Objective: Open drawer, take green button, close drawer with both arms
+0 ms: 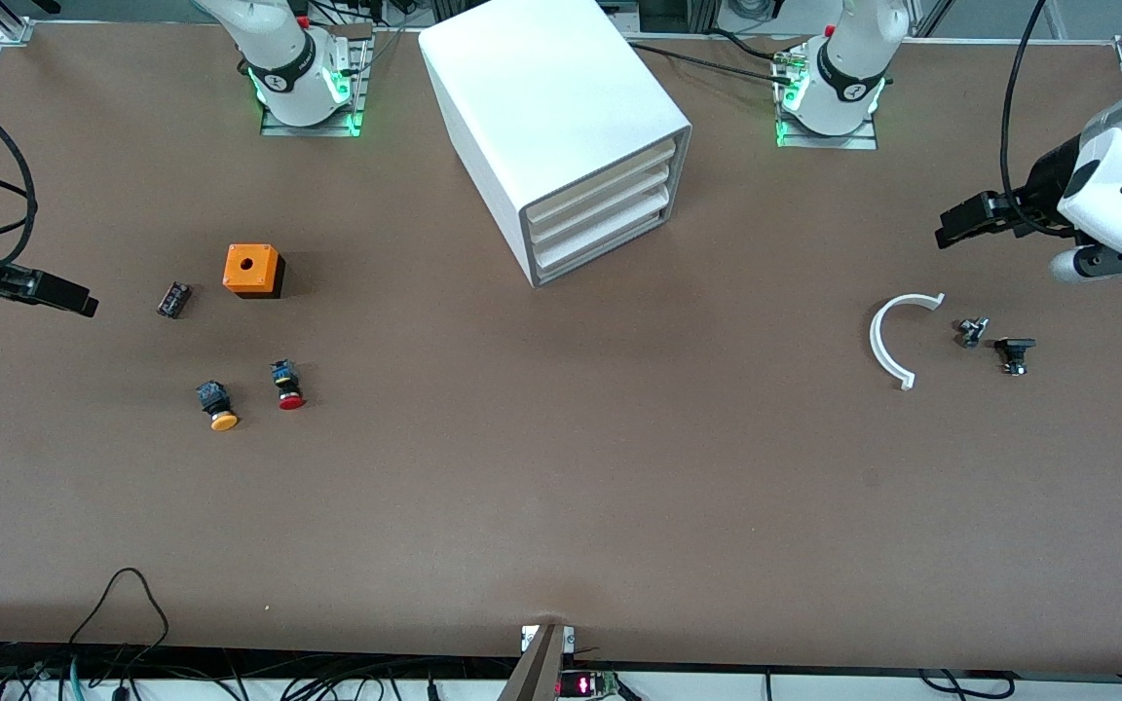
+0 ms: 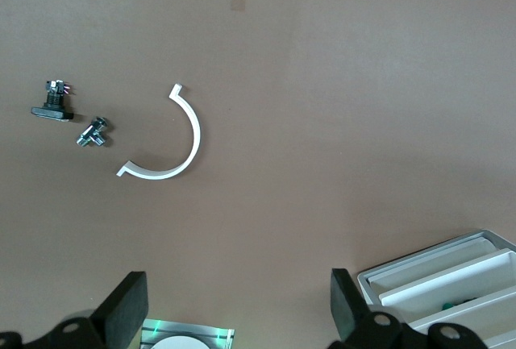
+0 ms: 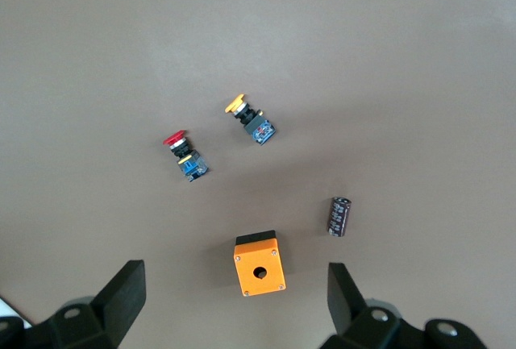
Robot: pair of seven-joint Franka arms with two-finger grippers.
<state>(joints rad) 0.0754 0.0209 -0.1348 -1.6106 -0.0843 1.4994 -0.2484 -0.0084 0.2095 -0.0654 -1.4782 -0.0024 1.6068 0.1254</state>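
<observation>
The white cabinet (image 1: 561, 127) stands at the middle of the table near the arms' bases. Its three drawers are all shut; the lowest drawer (image 1: 600, 245) is flush with the others. The green-capped button is hidden; only a faint green spot (image 2: 452, 305) shows between the drawer fronts in the left wrist view. My left gripper (image 1: 951, 234) is open and empty (image 2: 238, 301), up over the table at the left arm's end. My right gripper (image 1: 74, 297) is open and empty (image 3: 234, 284), up over the right arm's end, above the orange box.
At the right arm's end lie an orange box (image 1: 252, 270), a dark capacitor (image 1: 173, 299), an orange-capped button (image 1: 217, 405) and a red-capped button (image 1: 287, 385). At the left arm's end lie a white curved piece (image 1: 887, 341), a small metal part (image 1: 971, 331) and a black part (image 1: 1014, 352).
</observation>
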